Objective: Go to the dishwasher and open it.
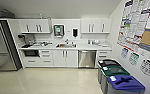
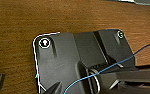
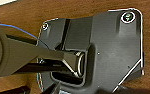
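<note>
The dishwasher [image 1: 87, 58] stands shut across the kitchenette, a brushed steel panel with a bar handle along its top, set under the white counter to the right of the sink cabinet. It lies some way off over open floor. Both wrist views look past the robot's dark plate onto a brown wood-grain surface.
A tall steel refrigerator [image 1: 1, 46] stands at the left. Three bins line the right wall: black [image 1: 108, 63], green [image 1: 114, 71] and blue [image 1: 124, 85]. White cabinets and a counter with a sink [image 1: 65, 45] span the back. Pale floor [image 1: 48, 80] stretches between me and the cabinets.
</note>
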Motion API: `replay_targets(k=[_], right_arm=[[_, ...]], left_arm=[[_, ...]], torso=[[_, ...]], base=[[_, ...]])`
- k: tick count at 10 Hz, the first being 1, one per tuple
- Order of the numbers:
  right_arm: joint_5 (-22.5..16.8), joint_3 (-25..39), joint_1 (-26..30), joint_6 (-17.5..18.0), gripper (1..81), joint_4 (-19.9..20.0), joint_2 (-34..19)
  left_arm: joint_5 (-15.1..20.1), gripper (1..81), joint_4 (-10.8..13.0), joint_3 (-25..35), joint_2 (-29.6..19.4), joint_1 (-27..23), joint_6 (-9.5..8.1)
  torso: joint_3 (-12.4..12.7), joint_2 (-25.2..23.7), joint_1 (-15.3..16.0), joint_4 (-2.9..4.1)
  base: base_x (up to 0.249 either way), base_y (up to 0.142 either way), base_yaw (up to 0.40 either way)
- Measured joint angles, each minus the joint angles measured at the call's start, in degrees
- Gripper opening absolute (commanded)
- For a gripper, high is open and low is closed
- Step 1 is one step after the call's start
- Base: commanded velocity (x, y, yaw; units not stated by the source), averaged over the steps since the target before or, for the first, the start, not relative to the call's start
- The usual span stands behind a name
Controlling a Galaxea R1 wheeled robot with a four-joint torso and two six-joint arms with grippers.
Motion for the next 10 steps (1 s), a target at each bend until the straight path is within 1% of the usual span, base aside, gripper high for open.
replay_targets(k=[4, 10], right_arm=[[0.0, 0.0, 0.3, 0.0, 81.1, 0.0, 0.1], [-0.1, 0.0, -0.2, 0.0, 81.1, 0.0, 0.1]], left_arm=[[0.0, 81.1, 0.0, 0.0, 0.0, -0.2, 0.00], [0.1, 81.1, 0.0, 0.0, 0.0, 0.2, -0.02]], torso=[[0.0, 0.0, 0.0, 0.00], [0.0, 0.0, 0.0, 0.00]], base=[[0.083, 0.000, 0.000], [0.000, 0.000, 0.000]])
